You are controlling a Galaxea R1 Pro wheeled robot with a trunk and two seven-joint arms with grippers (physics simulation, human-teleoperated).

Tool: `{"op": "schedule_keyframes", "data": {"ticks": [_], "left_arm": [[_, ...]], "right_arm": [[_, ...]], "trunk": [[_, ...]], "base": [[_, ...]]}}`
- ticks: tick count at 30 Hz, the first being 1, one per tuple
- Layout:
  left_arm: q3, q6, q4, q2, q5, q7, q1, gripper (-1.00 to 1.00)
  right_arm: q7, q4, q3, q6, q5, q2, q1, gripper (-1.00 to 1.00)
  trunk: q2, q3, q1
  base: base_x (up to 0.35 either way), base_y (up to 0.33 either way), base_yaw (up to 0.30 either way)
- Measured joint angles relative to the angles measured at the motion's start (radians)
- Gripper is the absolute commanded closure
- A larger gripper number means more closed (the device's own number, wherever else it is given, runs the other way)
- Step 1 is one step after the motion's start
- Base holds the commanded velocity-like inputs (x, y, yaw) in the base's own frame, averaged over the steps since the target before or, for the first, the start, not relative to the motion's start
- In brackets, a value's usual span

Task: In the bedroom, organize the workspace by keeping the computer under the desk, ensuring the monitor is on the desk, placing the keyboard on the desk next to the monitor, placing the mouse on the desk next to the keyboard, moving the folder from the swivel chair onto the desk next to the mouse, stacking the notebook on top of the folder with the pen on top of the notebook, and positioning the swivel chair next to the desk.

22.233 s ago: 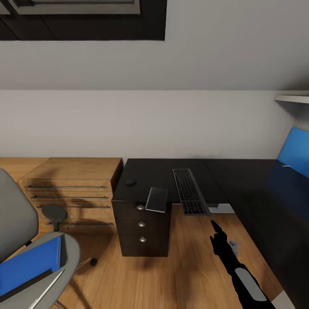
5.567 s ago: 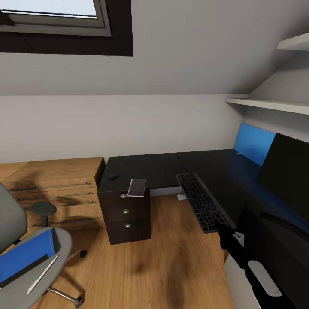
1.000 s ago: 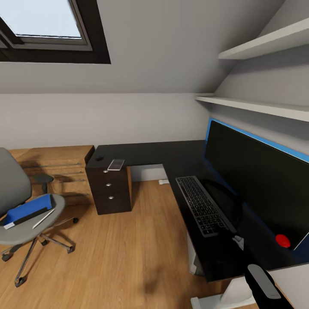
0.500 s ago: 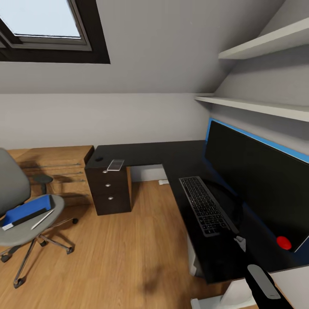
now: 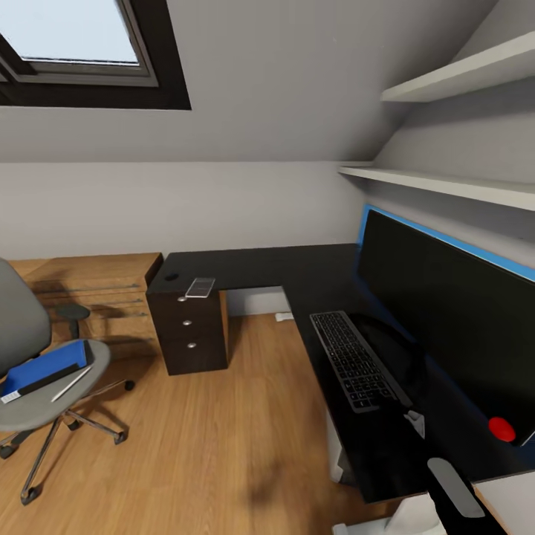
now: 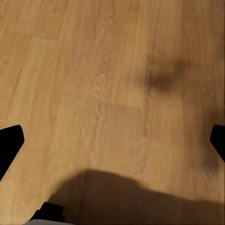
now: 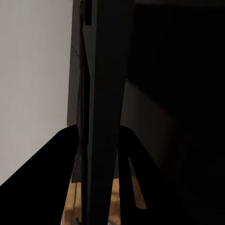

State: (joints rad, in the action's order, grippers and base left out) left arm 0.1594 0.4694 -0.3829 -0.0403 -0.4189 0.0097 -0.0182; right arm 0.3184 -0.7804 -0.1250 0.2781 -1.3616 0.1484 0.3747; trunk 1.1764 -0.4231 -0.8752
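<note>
The keyboard has moved since earlier. Keyboard (image 5: 357, 360) is held over the tabletop (image 5: 260, 261), monitor (image 5: 446, 327) at 3 o'clock. Left fingers (image 6: 10, 146) spread wide, empty; right ones hold the keyboard. No legible writing.

No text, label, brand or number can be read anywhere. The keyboard (image 5: 358, 361) in the right gripper shows keys too small for legends to be told.

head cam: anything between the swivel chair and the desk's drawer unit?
In the head view, only bare wooden floor lies between the swivel chair and the drawer unit. The wooden dresser stands behind that gap, against the wall.
</note>
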Motion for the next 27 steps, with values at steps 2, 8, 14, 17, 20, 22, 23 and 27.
{"op": "schedule_keyframes", "data": {"ticks": [2,8,14,17,20,22,23,27], "left_arm": [[-0.001,0.000,0.000,0.000,-0.001,0.000,0.000,-1.00],[-0.003,0.000,0.000,0.000,-0.004,0.001,0.000,-1.00],[-0.002,0.000,0.000,0.000,-0.002,0.001,0.000,-1.00],[-0.002,0.000,0.000,0.000,-0.002,0.000,0.000,-1.00],[-0.002,0.000,0.000,0.000,-0.002,0.000,0.000,-1.00],[-0.002,0.000,0.000,0.000,-0.002,0.000,0.000,-1.00],[-0.002,0.000,0.000,0.000,-0.002,0.000,0.000,-1.00],[-0.002,0.000,0.000,0.000,-0.002,0.000,-0.001,-1.00]], "right_arm": [[-0.010,0.000,0.010,0.000,0.001,0.000,0.000,1.00],[-0.018,0.002,0.020,0.001,-0.001,0.001,0.000,1.00],[-0.019,0.018,0.021,0.001,-0.002,0.001,0.000,1.00],[-0.019,0.020,0.020,0.001,-0.002,0.001,0.000,1.00],[-0.021,0.021,0.020,0.001,-0.002,0.001,0.000,1.00],[-0.021,0.022,0.020,0.001,-0.002,0.001,0.000,1.00],[-0.022,0.022,0.020,0.000,-0.002,0.001,0.000,1.00],[-0.023,0.022,0.020,0.000,-0.002,0.001,0.000,1.00]], "trunk": [[0.000,0.000,0.000],[0.000,0.000,0.000],[0.000,0.000,0.000],[0.000,0.000,0.000],[0.000,0.000,0.000],[0.000,0.000,0.000],[0.000,0.000,0.000],[0.000,0.000,0.000]], "base": [[0.099,0.108,0.000],[0.028,0.030,0.000],[0.038,-0.013,0.000],[0.116,-0.097,0.000],[0.058,-0.048,0.000],[0.022,-0.018,0.000],[0.013,-0.011,0.000],[0.005,-0.011,0.000]]}}
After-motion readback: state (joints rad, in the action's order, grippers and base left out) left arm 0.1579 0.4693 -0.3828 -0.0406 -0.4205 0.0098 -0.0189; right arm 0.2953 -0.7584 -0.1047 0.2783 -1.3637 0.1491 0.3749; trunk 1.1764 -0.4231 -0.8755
